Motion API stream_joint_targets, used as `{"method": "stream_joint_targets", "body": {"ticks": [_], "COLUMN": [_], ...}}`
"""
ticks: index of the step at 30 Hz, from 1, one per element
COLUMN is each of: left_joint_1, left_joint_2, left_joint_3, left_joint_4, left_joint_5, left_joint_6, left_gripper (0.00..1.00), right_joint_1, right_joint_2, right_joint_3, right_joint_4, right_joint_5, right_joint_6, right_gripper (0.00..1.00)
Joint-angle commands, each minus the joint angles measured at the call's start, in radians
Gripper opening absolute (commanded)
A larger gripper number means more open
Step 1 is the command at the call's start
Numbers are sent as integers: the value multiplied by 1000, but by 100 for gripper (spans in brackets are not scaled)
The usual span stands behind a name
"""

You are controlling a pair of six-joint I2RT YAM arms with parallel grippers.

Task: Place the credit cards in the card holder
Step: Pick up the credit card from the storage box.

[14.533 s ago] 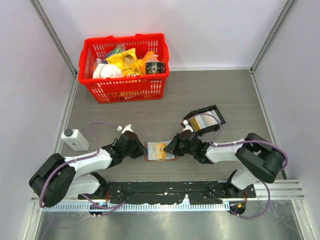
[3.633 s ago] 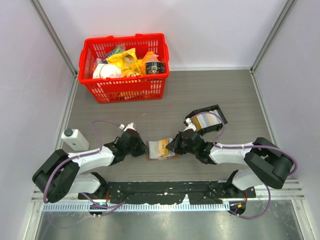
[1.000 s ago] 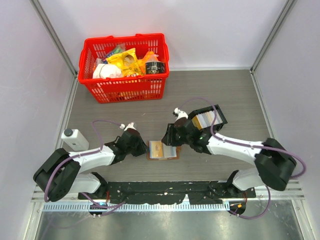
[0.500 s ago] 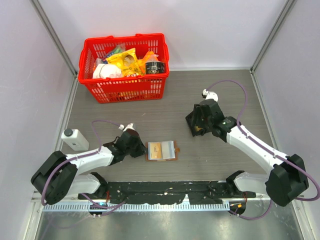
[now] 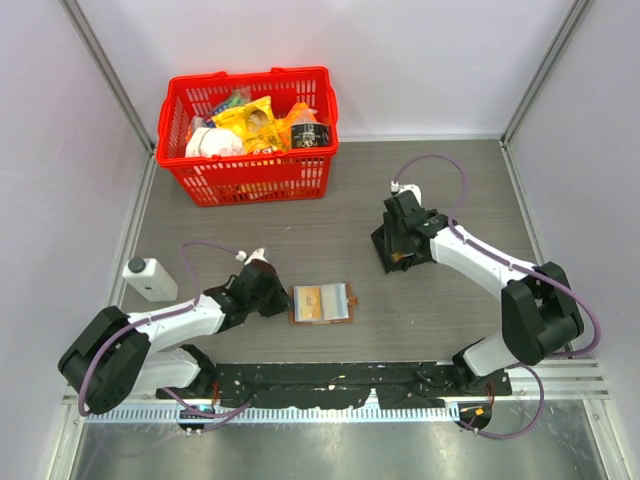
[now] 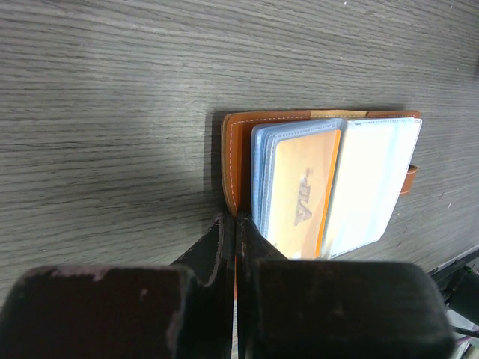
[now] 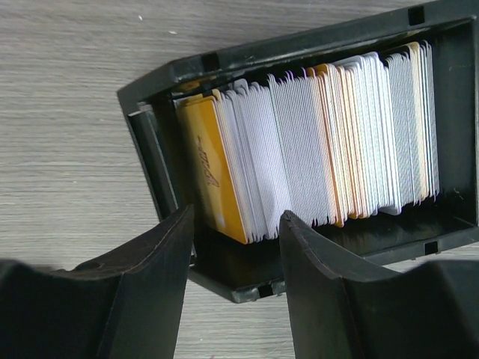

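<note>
The card holder, a brown leather bifold, lies open on the table with an orange card and a white card in its clear sleeves. My left gripper is shut on the holder's left leather edge; in the left wrist view its fingers are pressed together on the leather. The remaining credit cards, yellow-orange, white and pale, stand packed in a black box tray. My right gripper is open just above the orange end of that stack; it also shows in the top view.
A red basket full of groceries stands at the back left. A small white device lies at the left edge. The arms' black mounting rail runs along the near edge. Side walls close in the table.
My right arm has left the card holder and swung back right to the black tray, now hovering open over its cards. The left gripper stays shut on the holder.
</note>
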Motion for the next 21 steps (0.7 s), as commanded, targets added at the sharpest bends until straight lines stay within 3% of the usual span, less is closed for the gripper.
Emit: {"method": "stream_joint_targets", "body": {"ticks": [1, 8, 16, 21], "left_joint_1": [-2, -2, -2, -2], "left_joint_2": [-3, 9, 44, 40], "left_joint_3": [-28, -28, -30, -38], "left_joint_4": [-67, -59, -39, -38], "left_joint_5": [-24, -22, -2, -1], "left_joint_6": [24, 25, 29, 30], "left_gripper": [0, 0, 0, 0], "right_joint_1": [-2, 13, 76, 96], "right_joint_2": [41, 144, 215, 189], "right_joint_3": [55, 74, 83, 83], "right_joint_4": [-11, -36, -68, -66], "right_joint_5": [60, 114, 306, 360], "right_joint_6": [-46, -44, -18, -7], "right_gripper": [54, 54, 54, 39]}}
